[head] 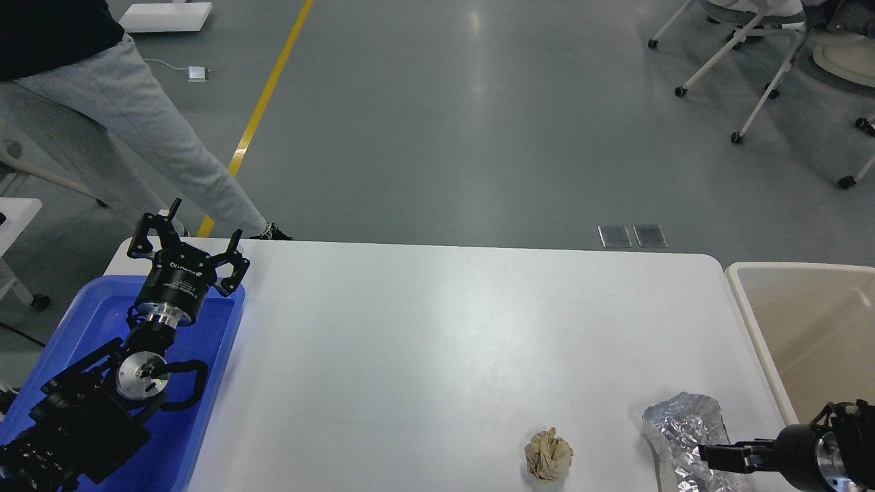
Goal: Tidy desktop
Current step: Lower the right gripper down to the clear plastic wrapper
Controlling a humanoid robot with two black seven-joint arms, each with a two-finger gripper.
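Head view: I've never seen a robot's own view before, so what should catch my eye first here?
Most striking is the left gripper, its black fingers spread open above the blue tray at the left end of the desktop. Near the front right, a crumpled brown paper ball sits alone. Beside it, the right gripper reaches over a crinkled silver foil bag, next to the beige bin.

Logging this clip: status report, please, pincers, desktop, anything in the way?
Left pincer open, empty, above blue tray. Right pincer at foil wrapper, grip unclear. Desktop also holds crumpled paper ball.
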